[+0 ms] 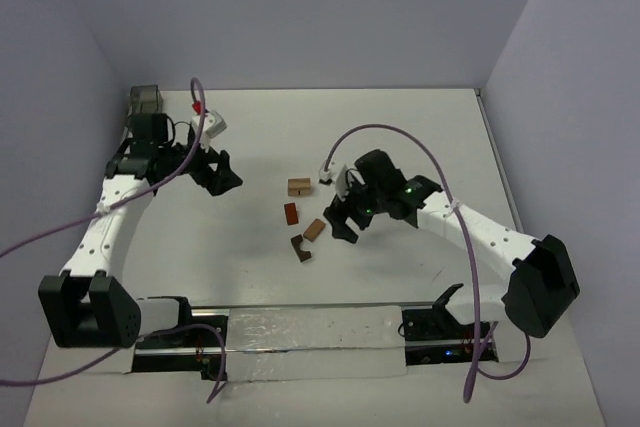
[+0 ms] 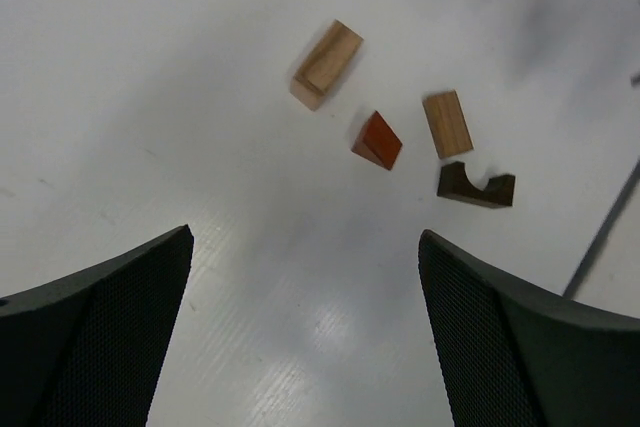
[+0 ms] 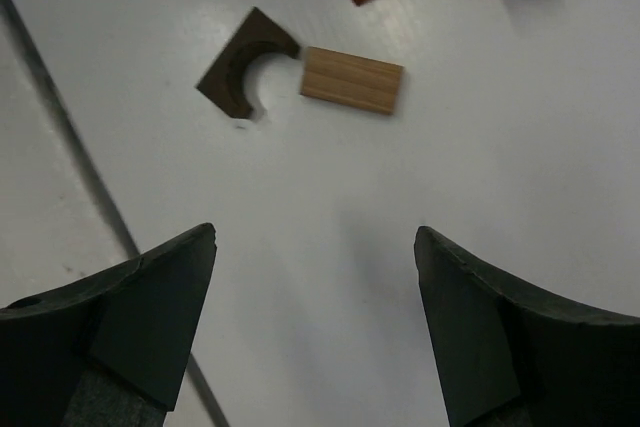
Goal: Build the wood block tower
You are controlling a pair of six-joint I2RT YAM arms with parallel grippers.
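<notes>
Top external view: no tower stands yet. Its four parts lie loose and unstacked on the table [image 1: 420, 137], between the two arms: a light tan cuboid [image 1: 298, 187] farthest from the bases, a reddish wedge [image 1: 290, 213] below it, a tan plank [image 1: 315, 229], and a dark arch piece [image 1: 300, 248] nearest the bases. Hazard 1: in the right wrist view the plank and the arch sit corner to corner, touching or very nearly so, so closing on one is likely to drag or rotate the other. Hazard 2: the wedge has sloped faces, and a grip across them could squeeze it out of the pads. Hazard 3: the parts are closely clustered and both arms face the cluster, so simultaneous reaches risk contact between the arms. Hazard 4: an off-centre descent could push a part along the smooth surface rather than capture it. Pose: the left gripper [image 1: 222, 175] is held well to the left of the cluster and angled toward it, jaws spread wide with nothing between them. The right gripper [image 1: 340, 217] hangs just beside the plank on its right, arm folded at the elbow, fingers parted and empty.
</notes>
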